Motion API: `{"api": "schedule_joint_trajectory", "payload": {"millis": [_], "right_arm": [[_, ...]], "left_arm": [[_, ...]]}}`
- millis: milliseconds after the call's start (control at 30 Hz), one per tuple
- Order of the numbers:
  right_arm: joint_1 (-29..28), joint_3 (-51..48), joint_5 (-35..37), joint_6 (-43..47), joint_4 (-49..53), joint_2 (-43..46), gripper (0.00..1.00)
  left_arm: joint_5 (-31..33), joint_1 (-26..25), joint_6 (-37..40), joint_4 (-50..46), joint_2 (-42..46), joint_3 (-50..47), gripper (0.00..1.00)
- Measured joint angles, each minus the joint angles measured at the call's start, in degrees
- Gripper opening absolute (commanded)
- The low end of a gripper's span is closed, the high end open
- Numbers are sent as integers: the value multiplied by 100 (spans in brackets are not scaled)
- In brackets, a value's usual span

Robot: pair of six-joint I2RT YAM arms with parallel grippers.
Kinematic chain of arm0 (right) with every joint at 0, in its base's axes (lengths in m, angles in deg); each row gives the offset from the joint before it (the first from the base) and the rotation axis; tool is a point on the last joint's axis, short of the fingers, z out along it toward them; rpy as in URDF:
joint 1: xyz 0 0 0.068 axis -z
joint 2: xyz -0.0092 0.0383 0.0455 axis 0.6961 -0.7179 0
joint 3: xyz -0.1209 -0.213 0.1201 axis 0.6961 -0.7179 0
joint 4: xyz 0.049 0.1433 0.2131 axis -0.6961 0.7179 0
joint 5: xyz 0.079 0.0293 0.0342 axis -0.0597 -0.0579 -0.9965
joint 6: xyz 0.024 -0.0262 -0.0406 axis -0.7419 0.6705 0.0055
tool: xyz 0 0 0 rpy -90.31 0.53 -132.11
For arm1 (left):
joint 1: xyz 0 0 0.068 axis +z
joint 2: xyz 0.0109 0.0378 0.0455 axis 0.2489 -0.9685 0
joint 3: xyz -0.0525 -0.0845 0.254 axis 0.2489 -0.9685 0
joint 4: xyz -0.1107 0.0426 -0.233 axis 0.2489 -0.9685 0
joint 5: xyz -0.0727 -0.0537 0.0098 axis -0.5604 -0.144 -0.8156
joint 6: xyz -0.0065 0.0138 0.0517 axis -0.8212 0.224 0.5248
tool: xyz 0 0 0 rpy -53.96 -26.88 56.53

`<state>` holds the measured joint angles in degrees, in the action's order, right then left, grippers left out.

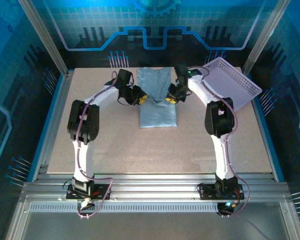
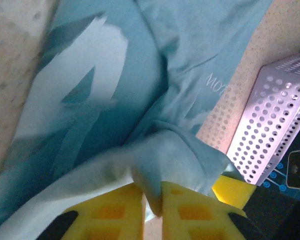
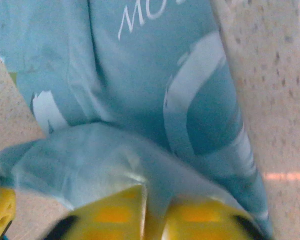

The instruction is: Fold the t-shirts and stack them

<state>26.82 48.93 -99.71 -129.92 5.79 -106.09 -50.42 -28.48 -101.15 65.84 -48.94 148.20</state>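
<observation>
My left jaws and right jaws each clench one side of the pale grey-blue fabric t-shirt [image 1: 158, 114], so the fold should land square.

White lettering [image 3: 140, 17] "MO…" on t-shirt [image 3: 130, 85] chest (rest unreadable).

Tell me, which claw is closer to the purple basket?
Right. The right gripper is at the edge of the t-shirt nearest the basket; the left gripper is across the t-shirt, farther away.
</observation>
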Motion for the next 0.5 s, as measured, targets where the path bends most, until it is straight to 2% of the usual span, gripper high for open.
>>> {"api": "schedule_joint_trajectory", "payload": {"millis": [33,67,100,133,267,400,500], "right_arm": [[13,133,-4,24,-2,-122,60],[28,223,-13,55,-4,-201,64],[48,293,-20,127,-4,-258,66],[63,326,-11,184,11,-267,67],[166,46,2,328,-107,-15,65],[275,-1491,0,382,-365,981,63],[282,-2787,-94,330,-645,1781,62]], "left_arm": [[-2,9,17,-46,-140,170,50],[-2,15,94,-83,-197,251,52],[2,22,129,-118,-219,282,59],[22,26,151,-155,-201,275,60],[118,28,195,-125,348,-361,55],[210,-20,66,-74,1565,-1805,49],[205,-131,-254,175,2229,-2898,50]]}}
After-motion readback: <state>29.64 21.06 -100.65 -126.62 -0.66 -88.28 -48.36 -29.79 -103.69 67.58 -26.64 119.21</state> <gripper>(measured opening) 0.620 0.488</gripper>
